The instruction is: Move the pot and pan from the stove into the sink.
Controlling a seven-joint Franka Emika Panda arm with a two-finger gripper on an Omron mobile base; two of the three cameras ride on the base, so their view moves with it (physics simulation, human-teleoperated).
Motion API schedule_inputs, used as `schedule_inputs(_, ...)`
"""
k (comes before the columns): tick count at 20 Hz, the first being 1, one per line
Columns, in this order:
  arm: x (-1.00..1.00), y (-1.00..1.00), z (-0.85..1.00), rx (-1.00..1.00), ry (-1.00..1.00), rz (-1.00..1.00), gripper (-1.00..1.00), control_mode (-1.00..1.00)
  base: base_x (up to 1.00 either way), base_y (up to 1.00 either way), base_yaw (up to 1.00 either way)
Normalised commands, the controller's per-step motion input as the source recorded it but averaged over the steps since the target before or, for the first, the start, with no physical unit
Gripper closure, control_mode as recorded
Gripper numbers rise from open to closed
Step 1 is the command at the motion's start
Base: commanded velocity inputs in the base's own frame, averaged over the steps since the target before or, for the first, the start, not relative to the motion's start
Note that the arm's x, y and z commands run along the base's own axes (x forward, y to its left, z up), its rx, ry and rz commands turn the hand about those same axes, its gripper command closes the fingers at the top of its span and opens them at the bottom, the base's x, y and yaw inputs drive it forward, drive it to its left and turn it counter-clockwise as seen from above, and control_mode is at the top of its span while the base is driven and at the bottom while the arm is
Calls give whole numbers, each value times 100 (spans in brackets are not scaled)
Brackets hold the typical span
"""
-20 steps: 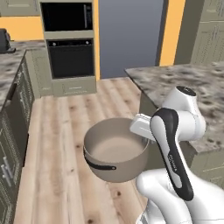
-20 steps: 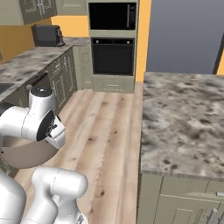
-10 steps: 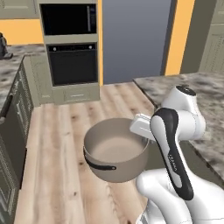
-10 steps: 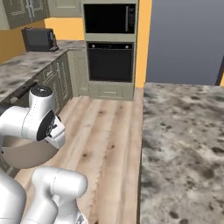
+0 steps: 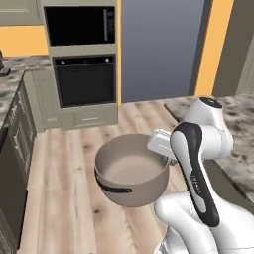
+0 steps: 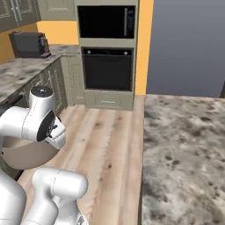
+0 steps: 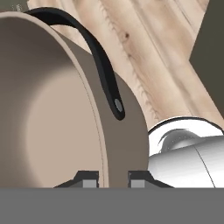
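Note:
The taupe pot hangs tilted in the air above the wooden floor, its pale inside empty. My gripper is shut on its rim at the right side, one finger inside and one outside the wall. In the hand view the pot bulks large, a dark loop handle curves over its outer wall, and my gripper pinches the rim. From the right base view the pot sits below my arm. The pan, the stove and the sink are out of view.
A built-in wall oven stands ahead, with a grey panel to its right. A granite island counter lies on the right. A counter with cabinets and a coffee machine runs along the left.
The whole scene has shifted in both base views, so the base has moved: the oven wall has come nearer. The pot stays in the same grip beside the arm.

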Motion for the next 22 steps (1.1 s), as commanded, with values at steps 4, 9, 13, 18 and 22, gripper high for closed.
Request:
schedule_inputs(4,0,0,0,0,0,0,100,100,91,28,0)
schedule_inputs(9,0,0,0,0,0,0,100,100,89,27,0)
schedule_inputs(13,0,0,0,0,0,0,100,100,72,15,2)
schedule_inputs(18,0,0,0,0,0,0,100,100,43,-5,20)
schedule_inputs(22,0,0,0,0,0,0,100,100,26,-5,32)
